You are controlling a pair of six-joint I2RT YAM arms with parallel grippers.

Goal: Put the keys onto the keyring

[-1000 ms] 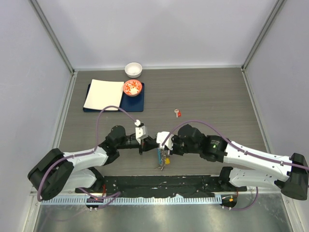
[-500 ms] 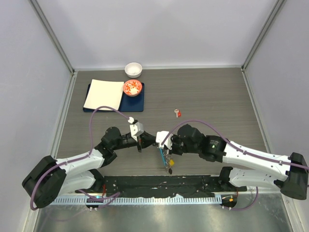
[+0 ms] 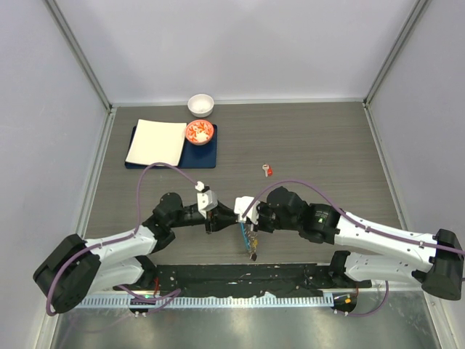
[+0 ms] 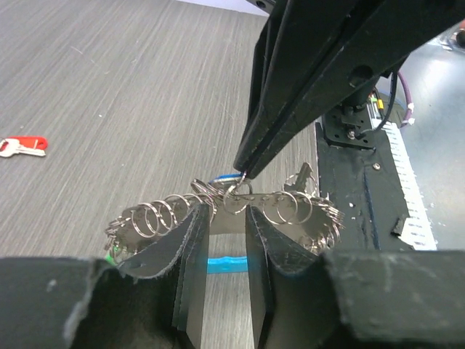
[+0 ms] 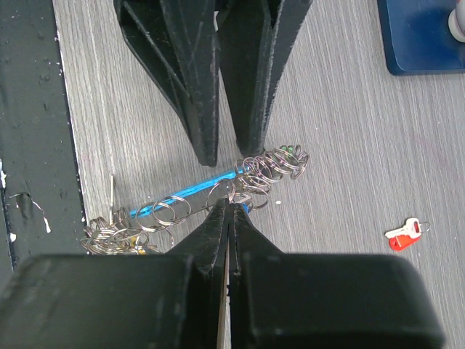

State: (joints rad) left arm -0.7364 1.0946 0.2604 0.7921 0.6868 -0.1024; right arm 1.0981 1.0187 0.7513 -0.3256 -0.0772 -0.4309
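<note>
The keyring (image 5: 270, 166), a chain of silver rings with a light-blue strip (image 5: 185, 196) and a bunch of silver keys (image 5: 116, 236), hangs just above the table. My right gripper (image 5: 231, 202) is shut on one of its rings. In the top view the right gripper (image 3: 242, 221) holds the bunch (image 3: 251, 240) below it. My left gripper (image 4: 224, 218) is open, its fingertips (image 4: 195, 222) right at the ring chain (image 4: 156, 214) and gripping nothing. The red key (image 3: 267, 170) lies alone on the table, also in the right wrist view (image 5: 404, 235). A small blue bit (image 4: 224, 177) shows by the pinched ring; I cannot tell whether it is the blue key.
A dark blue mat (image 3: 200, 154) at the back left carries a white folded cloth (image 3: 156, 142) and a red bowl (image 3: 200, 131). A white bowl (image 3: 200, 105) stands behind it. The black base rail (image 3: 240, 275) runs along the near edge.
My left gripper stayed at the keyring. The bunch hanging from my right gripper swung slightly. The red key has not moved.
</note>
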